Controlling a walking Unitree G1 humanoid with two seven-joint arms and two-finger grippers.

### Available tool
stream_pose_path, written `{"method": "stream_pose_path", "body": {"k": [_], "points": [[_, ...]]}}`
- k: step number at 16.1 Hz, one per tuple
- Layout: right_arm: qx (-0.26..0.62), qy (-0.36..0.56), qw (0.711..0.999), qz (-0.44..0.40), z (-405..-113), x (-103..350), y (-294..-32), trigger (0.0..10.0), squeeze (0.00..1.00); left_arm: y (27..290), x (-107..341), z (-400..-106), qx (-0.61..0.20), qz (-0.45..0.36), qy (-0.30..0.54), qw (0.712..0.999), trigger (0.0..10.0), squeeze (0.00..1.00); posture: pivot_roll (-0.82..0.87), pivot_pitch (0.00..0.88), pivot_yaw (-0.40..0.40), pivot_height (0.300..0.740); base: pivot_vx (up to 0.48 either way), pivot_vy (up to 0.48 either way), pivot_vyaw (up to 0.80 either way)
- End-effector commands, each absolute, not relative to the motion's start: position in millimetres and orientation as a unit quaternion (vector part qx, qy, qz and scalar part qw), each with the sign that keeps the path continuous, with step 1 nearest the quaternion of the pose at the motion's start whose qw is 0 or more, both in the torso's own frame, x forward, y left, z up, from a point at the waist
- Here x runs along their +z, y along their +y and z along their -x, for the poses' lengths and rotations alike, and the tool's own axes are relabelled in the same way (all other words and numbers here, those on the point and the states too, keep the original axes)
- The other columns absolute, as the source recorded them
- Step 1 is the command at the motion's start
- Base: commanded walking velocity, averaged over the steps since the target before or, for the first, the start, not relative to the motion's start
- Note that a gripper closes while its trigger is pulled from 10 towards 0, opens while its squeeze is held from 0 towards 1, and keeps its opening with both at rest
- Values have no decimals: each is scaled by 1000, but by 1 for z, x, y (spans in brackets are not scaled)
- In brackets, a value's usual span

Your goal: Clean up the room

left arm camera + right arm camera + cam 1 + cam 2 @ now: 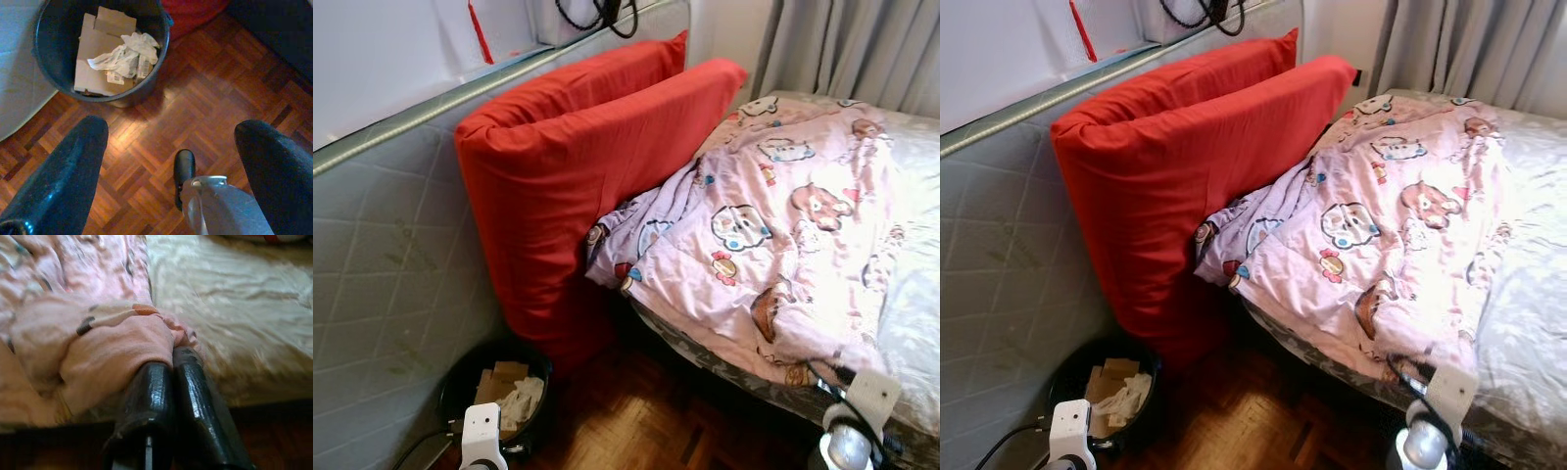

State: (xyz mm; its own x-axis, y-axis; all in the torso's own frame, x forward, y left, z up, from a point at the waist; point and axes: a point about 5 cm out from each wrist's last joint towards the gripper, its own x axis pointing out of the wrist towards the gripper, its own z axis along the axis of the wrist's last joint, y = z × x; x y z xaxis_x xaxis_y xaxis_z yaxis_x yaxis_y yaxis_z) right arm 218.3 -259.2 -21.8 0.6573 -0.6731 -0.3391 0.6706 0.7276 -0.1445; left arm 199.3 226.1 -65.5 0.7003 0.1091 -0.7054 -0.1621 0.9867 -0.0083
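A pink cartoon-print blanket [773, 225] lies rumpled across the bed, and its near corner hangs over the bed's edge. My right gripper [172, 357] is shut on a bunched fold of that blanket [117, 347] at the near edge. The right wrist [864, 406] shows at the bed's near side. My left gripper [173, 129] hangs open over the parquet floor with nothing between its fingers. Just beyond it stands a black bin [54, 54].
The bin [499, 392] holds cardboard and crumpled paper [124, 54]. A folded red cushion leans against an upright grey mattress [382, 255] on the left. A silvery sheet [911, 294] covers the bed's right side, with curtains [862, 44] behind. My own foot [184, 166] stands on the parquet.
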Motion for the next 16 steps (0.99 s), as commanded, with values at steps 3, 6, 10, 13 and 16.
{"method": "stream_pose_path", "body": {"k": [3,6,10,13,16], "points": [[-372,276,887,-2,-189,-48,-261,10000,0,229,-67,-196,74,33,389,918,10000,0,41,0,54,740,0,0,0],[-362,333,871,4,-168,-64,-257,10000,0,227,-68,-195,67,31,391,917,10000,0,41,0,54,740,0,0,0],[-357,376,855,16,-152,-73,-258,10000,0,225,-68,-195,62,28,393,917,10000,0,43,0,53,740,0,0,0],[-357,371,857,17,-154,-72,-260,10000,357,225,-69,-194,60,27,395,916,10000,0,39,0,54,740,0,0,0],[-361,369,856,22,-157,-69,-264,10000,737,224,-69,-194,56,24,396,916,10000,0,39,0,55,740,0,0,0]]}}
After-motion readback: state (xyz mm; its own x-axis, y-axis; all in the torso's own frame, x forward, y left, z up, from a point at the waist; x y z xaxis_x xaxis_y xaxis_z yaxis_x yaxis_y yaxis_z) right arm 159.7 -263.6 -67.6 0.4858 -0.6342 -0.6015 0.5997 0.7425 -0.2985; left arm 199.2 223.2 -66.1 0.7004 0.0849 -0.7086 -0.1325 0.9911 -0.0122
